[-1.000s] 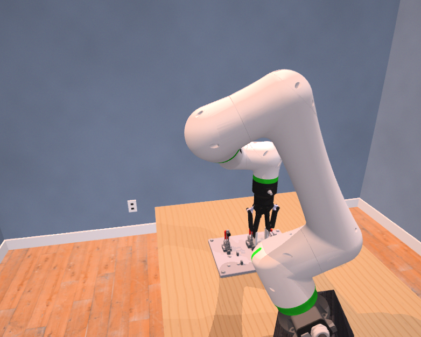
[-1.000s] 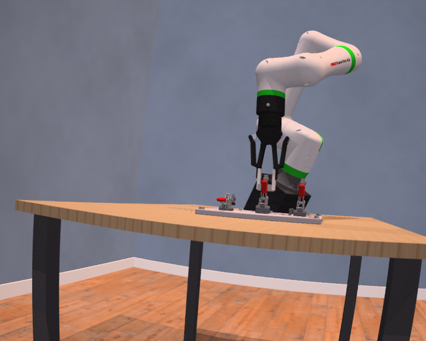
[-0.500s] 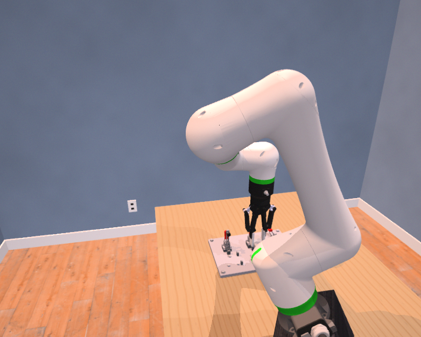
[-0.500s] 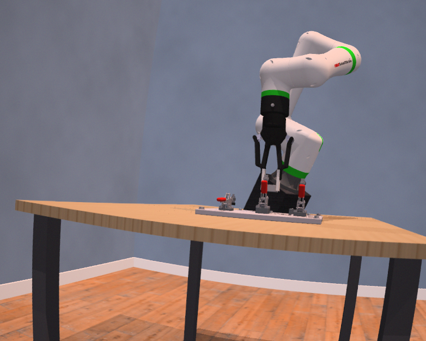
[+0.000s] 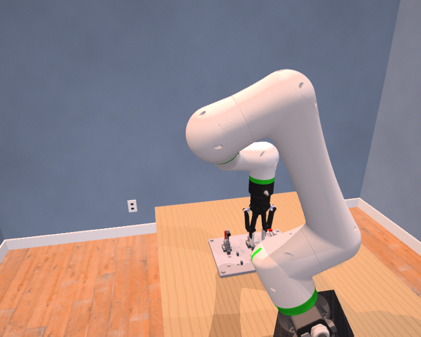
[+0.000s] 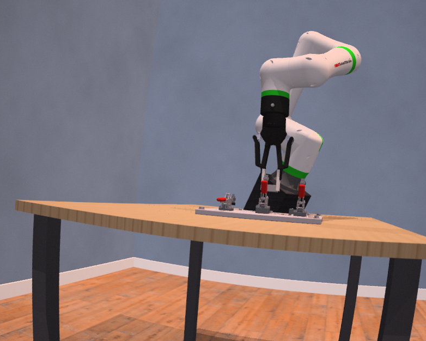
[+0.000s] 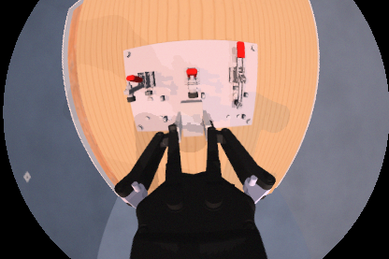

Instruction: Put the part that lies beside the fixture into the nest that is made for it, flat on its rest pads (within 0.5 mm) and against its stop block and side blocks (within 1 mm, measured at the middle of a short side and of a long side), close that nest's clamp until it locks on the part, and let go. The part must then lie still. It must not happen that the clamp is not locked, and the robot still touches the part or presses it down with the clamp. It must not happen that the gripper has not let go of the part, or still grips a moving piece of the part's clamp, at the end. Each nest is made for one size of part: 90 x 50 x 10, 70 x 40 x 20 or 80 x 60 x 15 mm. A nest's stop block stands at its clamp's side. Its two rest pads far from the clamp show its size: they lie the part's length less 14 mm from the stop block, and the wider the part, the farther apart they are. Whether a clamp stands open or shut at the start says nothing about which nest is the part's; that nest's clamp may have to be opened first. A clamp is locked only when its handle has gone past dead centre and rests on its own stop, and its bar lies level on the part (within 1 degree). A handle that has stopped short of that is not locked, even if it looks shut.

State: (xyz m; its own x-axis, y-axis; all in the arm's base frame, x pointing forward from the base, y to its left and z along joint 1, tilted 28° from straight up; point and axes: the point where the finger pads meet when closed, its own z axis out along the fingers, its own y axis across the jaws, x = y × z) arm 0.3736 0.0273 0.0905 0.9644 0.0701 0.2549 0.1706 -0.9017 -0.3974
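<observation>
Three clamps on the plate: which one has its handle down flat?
The leftmost clamp in the exterior view: its red handle lies level, while the other two stand upright.

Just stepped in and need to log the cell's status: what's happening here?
The white arm's gripper is shut on the pale part and holds it above the grey fixture plate on the wooden table, about over the middle nest. The middle clamp and the right one have upright red handles; the left clamp has its handle down. The part is not yet seated.
</observation>
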